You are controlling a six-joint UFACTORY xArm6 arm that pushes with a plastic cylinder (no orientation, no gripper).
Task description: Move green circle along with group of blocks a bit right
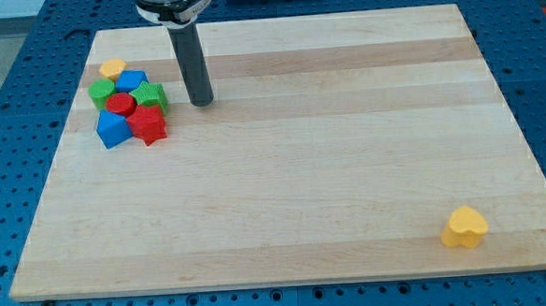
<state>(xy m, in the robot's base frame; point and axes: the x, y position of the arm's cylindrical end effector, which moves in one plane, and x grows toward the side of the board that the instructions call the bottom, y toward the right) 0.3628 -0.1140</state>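
No readable text, label, brand, number or sign shows anywhere here, on any block or surface.

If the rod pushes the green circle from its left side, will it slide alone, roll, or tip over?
The green circle looks low and flat, so it probably slides rather than tips or rolls. It touches the red circle and a blue block, so the cluster likely moves together, perhaps spreading. My tip stands right of the cluster, not yet behind it.
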